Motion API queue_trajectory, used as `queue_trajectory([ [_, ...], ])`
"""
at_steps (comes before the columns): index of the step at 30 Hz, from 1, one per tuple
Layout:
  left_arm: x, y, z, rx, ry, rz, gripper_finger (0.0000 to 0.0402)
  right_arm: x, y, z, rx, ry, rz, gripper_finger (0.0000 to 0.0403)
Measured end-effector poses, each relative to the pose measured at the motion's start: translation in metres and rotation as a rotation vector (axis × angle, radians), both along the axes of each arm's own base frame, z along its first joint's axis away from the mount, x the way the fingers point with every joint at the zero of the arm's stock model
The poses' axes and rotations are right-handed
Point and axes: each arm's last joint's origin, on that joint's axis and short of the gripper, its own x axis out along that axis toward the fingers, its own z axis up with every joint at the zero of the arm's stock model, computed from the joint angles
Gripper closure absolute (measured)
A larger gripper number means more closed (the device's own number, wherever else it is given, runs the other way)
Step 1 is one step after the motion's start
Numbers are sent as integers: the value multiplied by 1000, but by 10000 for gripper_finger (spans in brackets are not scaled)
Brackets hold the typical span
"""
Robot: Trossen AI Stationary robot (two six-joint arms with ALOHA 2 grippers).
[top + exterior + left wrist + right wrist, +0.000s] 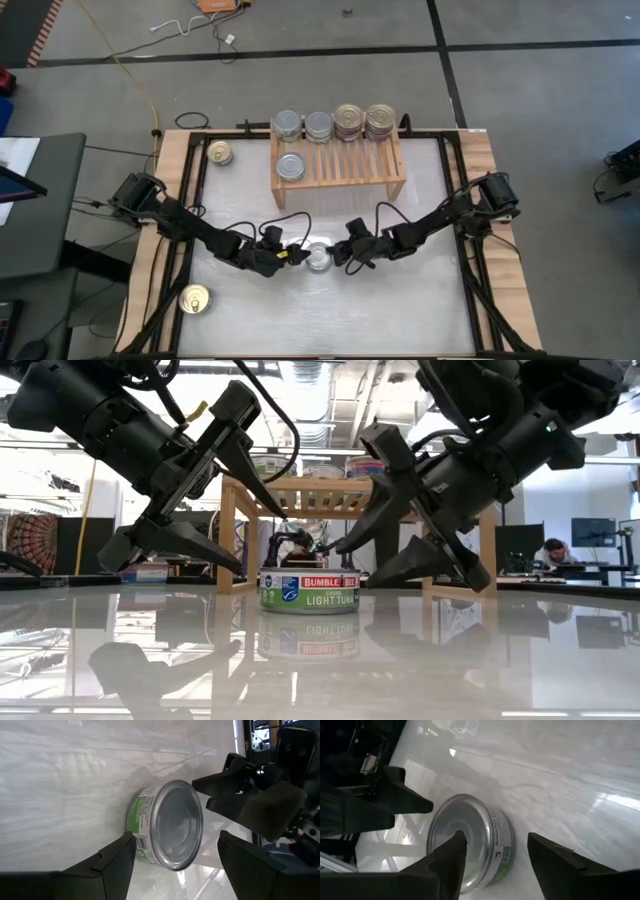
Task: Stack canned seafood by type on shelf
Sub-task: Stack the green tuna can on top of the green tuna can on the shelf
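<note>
One tin of the canned seafood (309, 591), with a plain silver top and a green-and-white tuna label, stands on its base in the middle of the white table top. My left gripper (291, 258) is open just left of it, and in the left wrist view its fingers (117, 857) stand on either side of the tin (172, 825). My right gripper (341, 257) is open just right of it, one finger over the tin's lid and the other beyond its side. The wooden shelf (340, 165) stands behind, with tins on its slats.
On the shelf are two silver-topped stacks (302, 126), two gold-lidded stacks (364, 120) and a single silver tin (290, 166). Gold-lidded tins lie loose at the far left (219, 153) and near left (195, 298). The table's right half is bare white surface.
</note>
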Motion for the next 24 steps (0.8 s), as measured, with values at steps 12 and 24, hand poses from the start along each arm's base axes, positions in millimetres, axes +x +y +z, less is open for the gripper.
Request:
queue_trajectory([
  [12, 2, 4, 0, 0, -1, 14, 132, 1, 3, 1, 36, -22, -6, 272],
  [24, 2, 6, 0, 1, -1, 21, 132, -1, 2, -2, 9, 17, 5, 285],
])
